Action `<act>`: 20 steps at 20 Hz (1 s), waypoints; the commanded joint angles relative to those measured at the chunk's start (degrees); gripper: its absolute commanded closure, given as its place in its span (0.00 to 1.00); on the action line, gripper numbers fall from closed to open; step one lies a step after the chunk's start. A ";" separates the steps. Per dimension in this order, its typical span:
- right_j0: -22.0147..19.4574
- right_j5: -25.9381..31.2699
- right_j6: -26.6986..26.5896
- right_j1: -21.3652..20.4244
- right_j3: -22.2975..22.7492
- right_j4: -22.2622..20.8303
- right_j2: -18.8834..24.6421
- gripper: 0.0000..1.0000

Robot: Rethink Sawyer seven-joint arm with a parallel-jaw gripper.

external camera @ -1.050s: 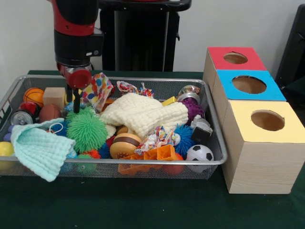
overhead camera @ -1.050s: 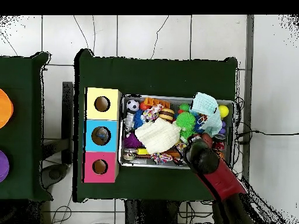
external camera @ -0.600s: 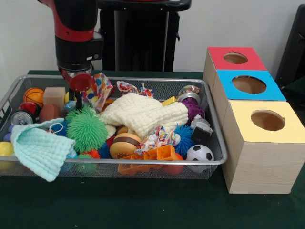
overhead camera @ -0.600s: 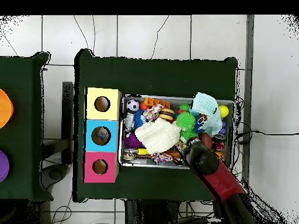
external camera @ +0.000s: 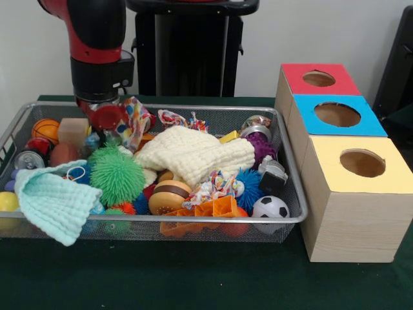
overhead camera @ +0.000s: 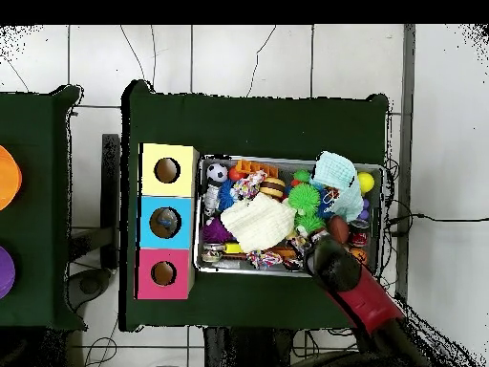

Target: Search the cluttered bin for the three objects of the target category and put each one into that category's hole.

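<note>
Wire bin (external camera: 293, 213) fills left and centre of the front frame on the green tabletop (external camera: 193, 284); three boxes at right, holes in red (external camera: 319, 78), blue (external camera: 337, 114), yellow (external camera: 362, 163) tops. Target category not shown, so the target items can't be picked out. Cream cloth (external camera: 193, 155) centre: soft, light, pinch a fold. Green spiky ball (external camera: 117, 175) left-centre: squashy, grip across middle. Soccer ball (external camera: 270, 208) lower right: smooth, may roll. End effector (external camera: 103, 123) upper left over bin, can't tell its state.

The red and black arm (external camera: 97, 48) descends steeply from above, its gripper (external camera: 103, 119) pointing downward; whether it is parted or closed is unclear.
</note>
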 commanded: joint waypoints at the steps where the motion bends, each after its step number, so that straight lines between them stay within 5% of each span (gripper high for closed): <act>1: -1.56 -0.62 5.50 5.59 -2.24 -3.70 5.09 1.00; 12: -0.67 0.05 6.80 5.16 -1.92 -4.13 4.41 1.00; 20: 2.09 7.71 4.63 0.27 -0.94 -3.83 1.42 1.00</act>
